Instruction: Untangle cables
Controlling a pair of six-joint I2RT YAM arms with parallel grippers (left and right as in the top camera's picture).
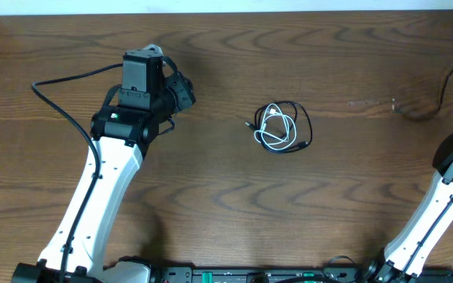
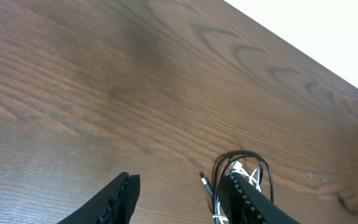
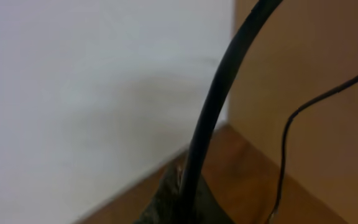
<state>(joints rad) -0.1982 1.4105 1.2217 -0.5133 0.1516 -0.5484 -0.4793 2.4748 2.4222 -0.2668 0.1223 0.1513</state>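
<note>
The cables (image 1: 281, 127) are seen lying on the wooden table (image 1: 352, 204) a little right of centre in the overhead view, gathered in one small coiled bundle. A black cord (image 1: 307, 126) is looped around the outside, and a white cord (image 1: 264, 132) is coiled mostly within it, the two overlapping. A small plug end is pointed out toward the left of the bundle. The left gripper (image 2: 179, 180) is held above the table well to the left of the bundle, aimed toward it. Its jaws are partly open and nothing is held between them. In the left wrist view part of the bundle is hidden behind the right-hand finger (image 2: 247, 202), though no contact with the cords can be made out. The right arm (image 1: 447, 196) is placed at the far right edge of the table, well apart from the cables. The right wrist view is blurred and is crossed by a thick black wire (image 3: 210, 112) in front of a pale wall (image 3: 73, 93). The right gripper is closed.
</note>
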